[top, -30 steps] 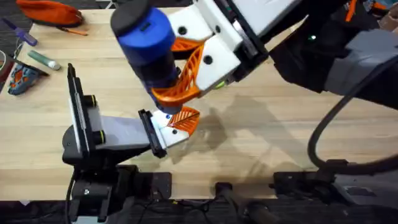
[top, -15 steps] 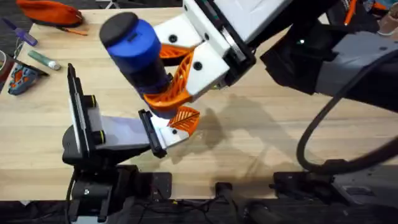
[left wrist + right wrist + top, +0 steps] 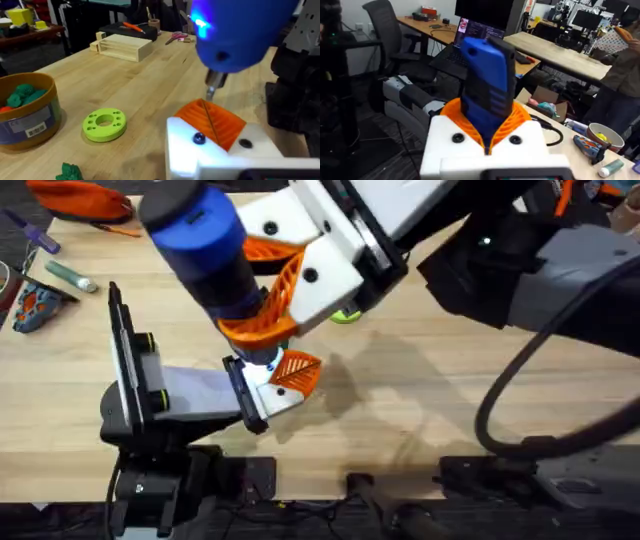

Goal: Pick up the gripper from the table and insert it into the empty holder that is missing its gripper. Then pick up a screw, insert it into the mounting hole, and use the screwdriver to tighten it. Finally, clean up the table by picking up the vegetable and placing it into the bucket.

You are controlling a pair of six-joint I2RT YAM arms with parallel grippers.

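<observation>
My right gripper (image 3: 255,325) reaches across the table (image 3: 420,400), shut on the blue screwdriver (image 3: 200,250), which stands upright between its orange ribbed pads (image 3: 520,117). The screwdriver's metal bit (image 3: 212,87) points down just above my left gripper (image 3: 295,372), with a blue light on. In the left wrist view the left gripper (image 3: 212,120) has two orange tips pressed together on a white mount (image 3: 220,155) with a dark screw head (image 3: 199,138). A bare holder is out of view. The tan bucket (image 3: 25,117) holds green pieces, and a green vegetable (image 3: 67,171) lies near it.
A flat green disc (image 3: 104,124) lies on the table beside the bucket and peeks out under the right arm (image 3: 345,315). A wooden box (image 3: 122,46) stands farther off. An orange pouch (image 3: 80,198) and a marker (image 3: 70,275) lie at the far left.
The right gripper has shifted left with the screwdriver, whose top now leans farther left. The left arm has stayed still.
</observation>
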